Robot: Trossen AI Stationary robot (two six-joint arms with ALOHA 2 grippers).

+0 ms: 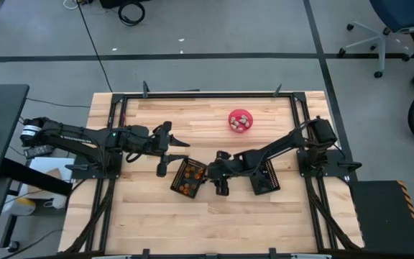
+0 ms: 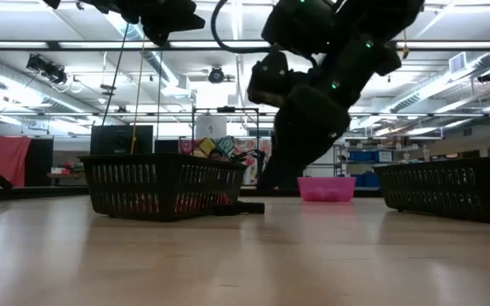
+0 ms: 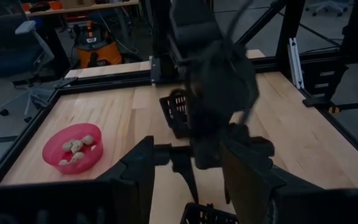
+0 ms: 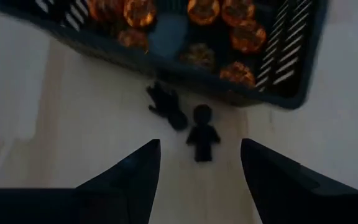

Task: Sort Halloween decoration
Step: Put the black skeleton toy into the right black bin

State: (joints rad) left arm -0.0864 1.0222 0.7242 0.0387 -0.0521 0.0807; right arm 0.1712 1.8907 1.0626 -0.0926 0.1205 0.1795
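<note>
Two small black Halloween decoration pieces (image 4: 202, 138) (image 4: 168, 106) lie flat on the wooden table, just outside a black mesh basket (image 4: 166, 68) that holds several orange pieces (image 4: 244, 34). My right gripper (image 4: 201, 171) slants down over them, open, with one finger on either side of the nearer black piece and nothing between its fingers. In the high view it (image 1: 221, 176) stands between the two baskets (image 1: 189, 178) (image 1: 264, 176). My left gripper (image 1: 165, 150) waits open above the table's left half. A pink bowl (image 1: 240, 120) holds pale pieces.
The second black mesh basket (image 2: 453, 187) stands partly beneath my right arm. The pink bowl (image 3: 73, 149) sits toward the far edge. A black metal frame (image 1: 207, 95) borders the table. Bare wood lies along the near edge (image 1: 214, 230).
</note>
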